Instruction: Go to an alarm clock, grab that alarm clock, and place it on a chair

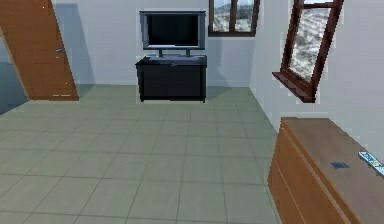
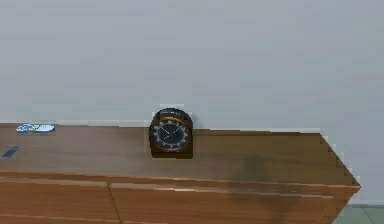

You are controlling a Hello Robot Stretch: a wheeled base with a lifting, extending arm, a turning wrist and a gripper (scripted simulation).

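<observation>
Alarm clock point(image 2: 172, 133): round dark dial in a rounded dark-brown case, upright on the smooth wooden dresser point(image 2: 250, 165) top, close to the plain white wall point(image 2: 200, 50). Flat drawer fronts point(image 2: 210, 205) below; pale tiled floor point(image 1: 120, 150) beyond. Gripper state: cannot tell.

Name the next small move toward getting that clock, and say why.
Probably reach out toward the alarm clock: it stands upright on the wooden dresser, near the arm side view's middle and close to the wall, so the robot seems lined up with it.
</observation>
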